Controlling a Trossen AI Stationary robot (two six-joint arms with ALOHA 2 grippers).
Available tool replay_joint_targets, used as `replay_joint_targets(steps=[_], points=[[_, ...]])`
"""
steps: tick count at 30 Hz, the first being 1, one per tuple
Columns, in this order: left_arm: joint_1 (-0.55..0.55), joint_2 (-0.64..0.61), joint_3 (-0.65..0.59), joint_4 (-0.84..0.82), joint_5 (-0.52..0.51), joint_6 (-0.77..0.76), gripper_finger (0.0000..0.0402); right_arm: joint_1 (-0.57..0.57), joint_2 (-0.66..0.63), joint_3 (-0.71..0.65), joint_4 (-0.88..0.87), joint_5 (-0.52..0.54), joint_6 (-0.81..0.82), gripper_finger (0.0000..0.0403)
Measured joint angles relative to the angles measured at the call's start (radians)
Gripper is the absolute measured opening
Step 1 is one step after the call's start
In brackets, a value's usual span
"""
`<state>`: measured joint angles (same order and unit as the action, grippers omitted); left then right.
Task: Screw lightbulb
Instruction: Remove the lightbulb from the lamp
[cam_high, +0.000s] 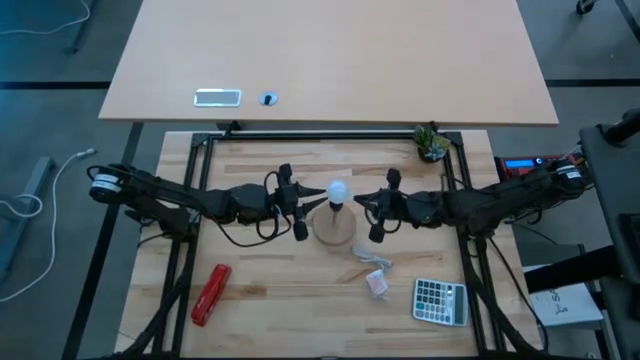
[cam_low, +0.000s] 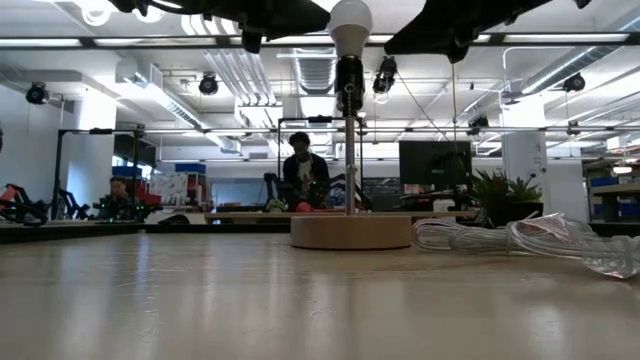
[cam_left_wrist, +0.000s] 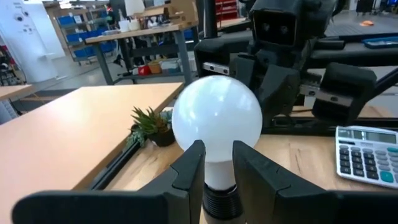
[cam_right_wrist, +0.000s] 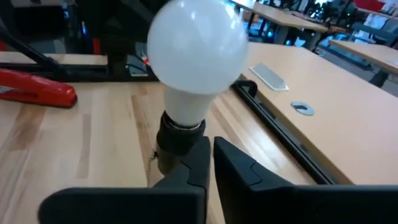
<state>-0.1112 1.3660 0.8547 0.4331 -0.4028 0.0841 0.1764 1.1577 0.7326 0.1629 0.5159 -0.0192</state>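
A white frosted lightbulb (cam_high: 338, 190) sits upright in the black socket (cam_low: 348, 80) of a thin pole that rises from a round wooden disc (cam_high: 335, 228) at the table's middle. My left gripper (cam_left_wrist: 217, 149) comes level from the table's left and is part shut just short of the lightbulb (cam_left_wrist: 216, 115). My right gripper (cam_right_wrist: 210, 146) comes from the table's right, a little below level. It is shut, its tips right beside the socket (cam_right_wrist: 177, 137) under the lightbulb (cam_right_wrist: 198, 43). My left gripper holds nothing; its two fingertips are just left of the lightbulb. The fingers lie level, coming from the table's left, their tips stopping short of the lightbulb. The bulb stands upright in the socket. My right gripper's shut fingers (cam_right_wrist: 196, 155) stand against the socket's side; whether they touch it, I cannot tell.
A red stapler (cam_high: 211, 293) lies near the front left and a calculator (cam_high: 440, 300) near the front right. A coiled cable (cam_high: 372, 258) and a small packet (cam_high: 377, 284) lie just in front of the disc. A small plant (cam_high: 432, 143) stands at the far right.
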Motion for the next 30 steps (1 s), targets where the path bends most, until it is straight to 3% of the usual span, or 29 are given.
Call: replay_joint_targets(steps=[19,30], points=[[0.0,0.002,0.0,-0.016,-0.007,-0.023,0.0075,-0.012,0.12,-0.007,0.25,0.0,-0.043,0.0221],[0.002,0.002,0.0,-0.016,-0.007,-0.023,0.0075,-0.058,0.209,0.008,0.371,-0.045,-0.025,0.0288]])
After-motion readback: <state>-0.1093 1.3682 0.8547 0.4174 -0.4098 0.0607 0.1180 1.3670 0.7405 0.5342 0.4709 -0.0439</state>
